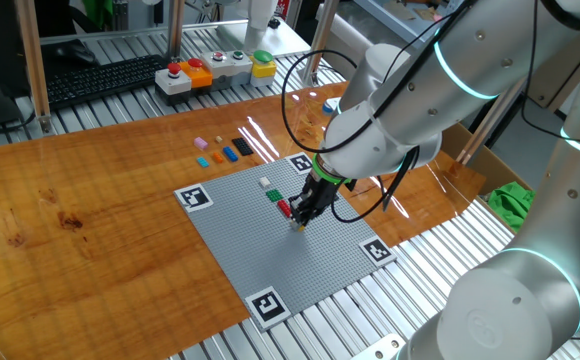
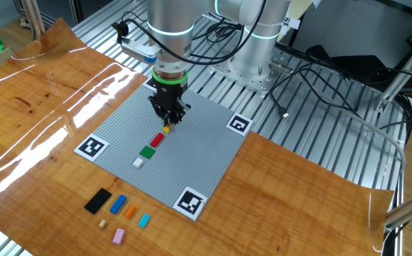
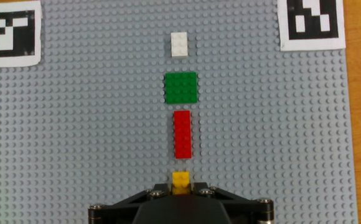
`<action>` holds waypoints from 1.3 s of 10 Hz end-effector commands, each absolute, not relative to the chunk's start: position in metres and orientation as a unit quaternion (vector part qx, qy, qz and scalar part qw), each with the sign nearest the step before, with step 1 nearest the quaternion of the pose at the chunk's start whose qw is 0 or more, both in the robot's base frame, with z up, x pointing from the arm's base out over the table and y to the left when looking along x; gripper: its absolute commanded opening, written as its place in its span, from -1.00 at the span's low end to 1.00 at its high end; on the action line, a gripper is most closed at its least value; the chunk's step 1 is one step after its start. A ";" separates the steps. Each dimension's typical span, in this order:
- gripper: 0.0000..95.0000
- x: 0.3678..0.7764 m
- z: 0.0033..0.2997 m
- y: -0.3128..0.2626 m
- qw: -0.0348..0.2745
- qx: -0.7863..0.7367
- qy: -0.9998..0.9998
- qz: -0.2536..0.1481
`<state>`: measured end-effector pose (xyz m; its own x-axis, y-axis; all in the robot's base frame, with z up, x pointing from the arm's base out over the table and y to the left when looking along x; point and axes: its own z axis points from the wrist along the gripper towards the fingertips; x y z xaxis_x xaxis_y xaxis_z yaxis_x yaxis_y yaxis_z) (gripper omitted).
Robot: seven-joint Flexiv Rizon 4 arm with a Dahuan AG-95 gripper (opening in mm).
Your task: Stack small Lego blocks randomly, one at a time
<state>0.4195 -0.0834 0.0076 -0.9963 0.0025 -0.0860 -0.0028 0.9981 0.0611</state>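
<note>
The gripper (image 2: 168,122) points down at the gray baseplate (image 2: 192,153) and is pinched tight on a small yellow block (image 3: 180,180). The yellow block sits right on the plate, at the end of a line of blocks. Next in the line is a long red block (image 3: 182,134), just beside the yellow one but not touching it. After that comes a square green block (image 3: 181,88), and last a little white block (image 3: 179,44). There are small gaps between them all.

Off the plate, on the wooden tabletop (image 2: 42,114), more small blocks wait in a group: a black block (image 2: 98,200), a blue block (image 2: 118,204), an orange block (image 2: 130,210), a cyan block (image 2: 143,220), a pink block (image 2: 118,235) and a tiny tan block (image 2: 101,223). Square black-and-white marker tags (image 2: 91,147) sit at the plate's corners. A box with big round push buttons (image 1: 215,68) is at the far edge, well apart from the blocks, near a keyboard (image 1: 105,78).

In one fixed view the big white arm (image 1: 400,110) covers part of the plate and one marker tag. In the hand view only the top of the yellow block shows; the gripper's black body hides the rest. The fingertips are too dark to see well in the fixed views.
</note>
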 end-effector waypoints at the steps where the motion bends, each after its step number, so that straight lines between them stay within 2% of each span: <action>1: -1.00 0.420 0.007 -0.084 0.044 0.000 0.999 0.030; 7: -1.00 0.420 0.007 -0.085 0.044 0.014 0.998 0.034; 8: -0.60 0.420 0.007 -0.085 0.044 0.014 0.998 0.034; 13: -0.60 0.420 0.007 -0.085 0.044 0.016 0.998 0.033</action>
